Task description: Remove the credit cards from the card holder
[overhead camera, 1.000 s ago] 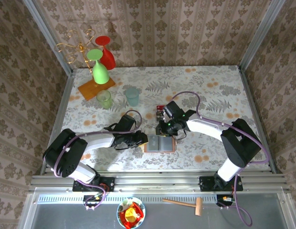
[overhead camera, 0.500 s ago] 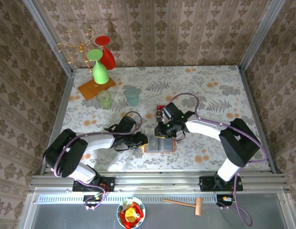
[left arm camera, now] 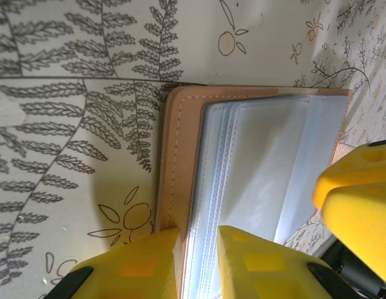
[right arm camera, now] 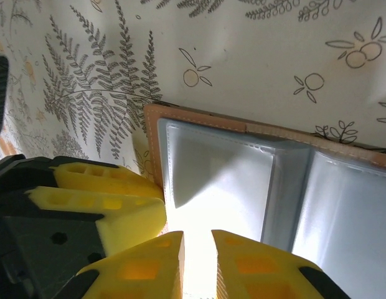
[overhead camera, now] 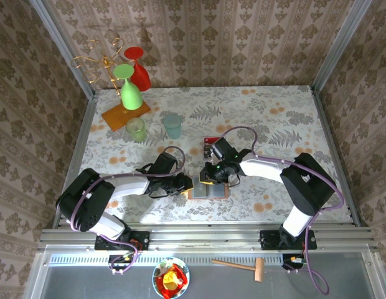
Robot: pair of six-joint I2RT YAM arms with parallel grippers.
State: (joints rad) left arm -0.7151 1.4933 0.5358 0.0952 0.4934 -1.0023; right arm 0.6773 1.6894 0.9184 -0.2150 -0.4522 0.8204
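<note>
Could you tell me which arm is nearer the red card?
Right. The right arm runs beside the card, right tool over the holder; the left tool is at the holder's left edge.

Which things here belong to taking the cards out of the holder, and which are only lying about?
Belong to the job: card holder, lying open; credit card beyond it.
Just lying about: green wine glass, red wine glass, glass rack, green cup, blue cup, wooden mallet, bowl.

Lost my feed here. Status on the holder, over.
Left pincer part open on holder edge. Right pincer narrow over its sleeves, grip unclear. Holder open. Red card out, beyond it. Nothing blocking.
</note>
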